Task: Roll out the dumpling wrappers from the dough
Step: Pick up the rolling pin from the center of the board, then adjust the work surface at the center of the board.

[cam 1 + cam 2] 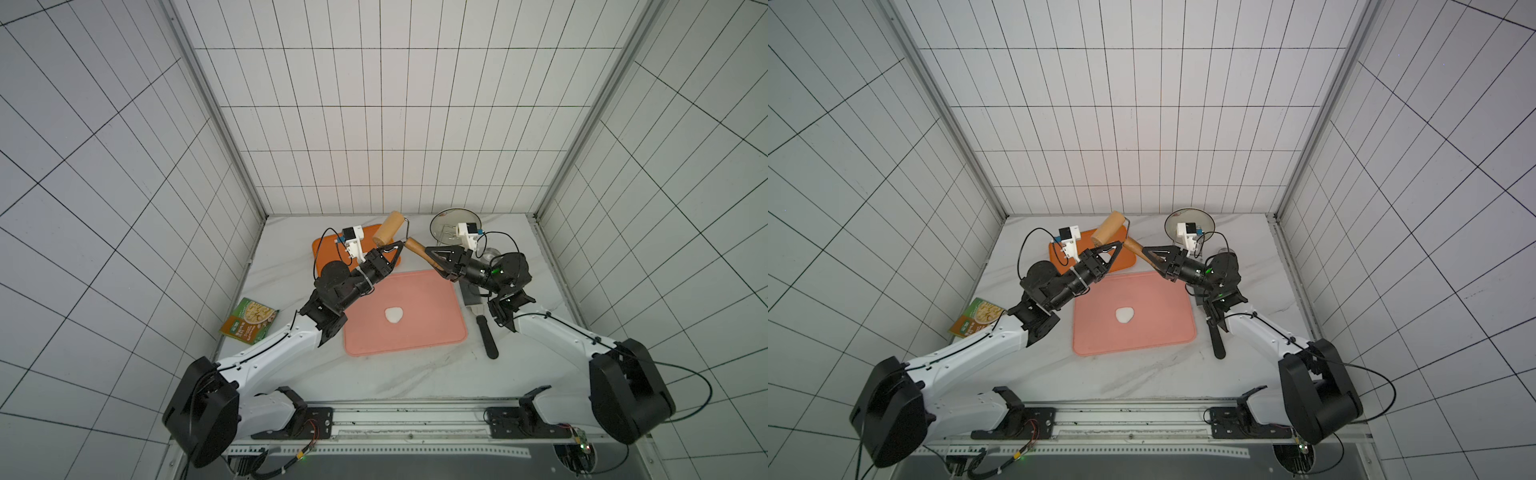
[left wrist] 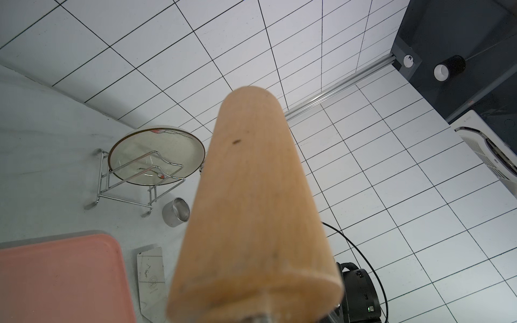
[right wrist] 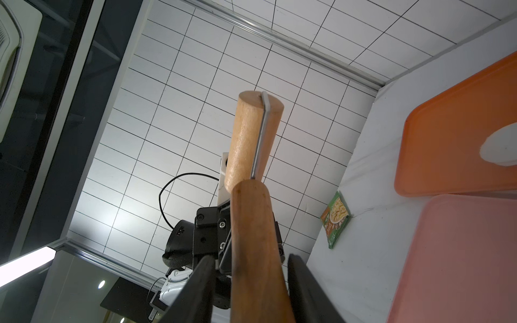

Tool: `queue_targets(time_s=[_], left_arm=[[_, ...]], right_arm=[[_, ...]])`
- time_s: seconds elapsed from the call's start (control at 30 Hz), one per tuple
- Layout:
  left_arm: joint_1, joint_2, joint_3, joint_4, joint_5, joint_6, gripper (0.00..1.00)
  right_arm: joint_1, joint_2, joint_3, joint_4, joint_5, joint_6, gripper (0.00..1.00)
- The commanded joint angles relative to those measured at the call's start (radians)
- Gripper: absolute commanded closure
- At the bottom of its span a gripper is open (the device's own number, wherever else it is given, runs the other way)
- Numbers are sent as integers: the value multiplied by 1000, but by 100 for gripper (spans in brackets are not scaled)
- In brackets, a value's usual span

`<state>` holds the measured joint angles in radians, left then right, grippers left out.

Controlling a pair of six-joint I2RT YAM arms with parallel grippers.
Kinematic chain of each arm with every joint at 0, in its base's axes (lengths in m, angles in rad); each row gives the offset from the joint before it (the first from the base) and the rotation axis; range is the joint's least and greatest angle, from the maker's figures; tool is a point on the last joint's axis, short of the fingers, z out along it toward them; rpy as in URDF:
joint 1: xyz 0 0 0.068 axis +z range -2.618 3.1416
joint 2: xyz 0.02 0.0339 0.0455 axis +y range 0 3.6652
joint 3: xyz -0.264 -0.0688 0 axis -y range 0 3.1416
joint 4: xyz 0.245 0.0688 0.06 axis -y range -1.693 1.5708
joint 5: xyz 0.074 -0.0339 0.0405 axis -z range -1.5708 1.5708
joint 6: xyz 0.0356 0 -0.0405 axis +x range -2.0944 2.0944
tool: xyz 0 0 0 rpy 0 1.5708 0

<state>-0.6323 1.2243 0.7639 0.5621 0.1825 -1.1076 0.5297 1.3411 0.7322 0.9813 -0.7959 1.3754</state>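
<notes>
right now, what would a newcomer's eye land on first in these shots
Both arms meet in the air near the far edge of the pink mat, sharing a wooden roller. The left gripper is shut on its metal frame, and the right gripper straddles the handle with open jaws. A small white lump of dough lies alone mid-mat.

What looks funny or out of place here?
The rolling pin hangs tilted in the air. The left tool pinches its metal wire, and the right tool has its jaws open around the handle. The dough lies alone on the pink mat. Nothing looks spilled or broken.
</notes>
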Motion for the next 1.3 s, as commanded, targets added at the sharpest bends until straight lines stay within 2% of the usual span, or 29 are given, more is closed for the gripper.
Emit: queue_targets(time_s=[0.0,0.27,0.33,0.5,0.53,0.6,0.63,0.67,0.73,0.8,0.93,1.07,1.17,1.27], left_arm=[[-3,-3,0,40,-5,20,100],[-6,1,-2,41,-3,20,100],[-5,0,-5,41,-2,15,100],[-5,-14,-7,14,-1,18,100],[-3,-18,-8,-1,-3,23,90],[-4,-32,-11,-34,-12,22,65],[-3,-40,-16,-49,-17,23,56],[-3,-50,-23,-66,-20,26,49],[0,-73,-38,-100,-26,29,43],[5,-100,-51,-148,-28,38,42],[35,-175,-60,-356,-38,48,41],[111,-261,-67,-638,-23,63,40],[166,-310,-52,-859,-10,111,38],[201,-338,-28,-1061,-53,175,38]], right_arm=[[-4,0,49,55,2,7,59],[-9,2,50,16,11,-9,78],[-11,1,44,7,19,-12,88],[-21,2,41,-24,14,-31,92],[-24,-1,45,-52,11,-43,95],[-31,-13,51,-117,5,-81,95],[-38,-23,54,-163,6,-105,96],[-43,-31,59,-211,6,-132,98],[-58,-47,66,-295,6,-178,99],[-74,-60,80,-392,0,-227,100],[-98,-79,113,-644,23,-350,100],[-112,-75,169,-903,48,-487,100],[-113,-62,253,-1147,105,-633,100],[-113,-31,348,-1376,192,-754,100]])
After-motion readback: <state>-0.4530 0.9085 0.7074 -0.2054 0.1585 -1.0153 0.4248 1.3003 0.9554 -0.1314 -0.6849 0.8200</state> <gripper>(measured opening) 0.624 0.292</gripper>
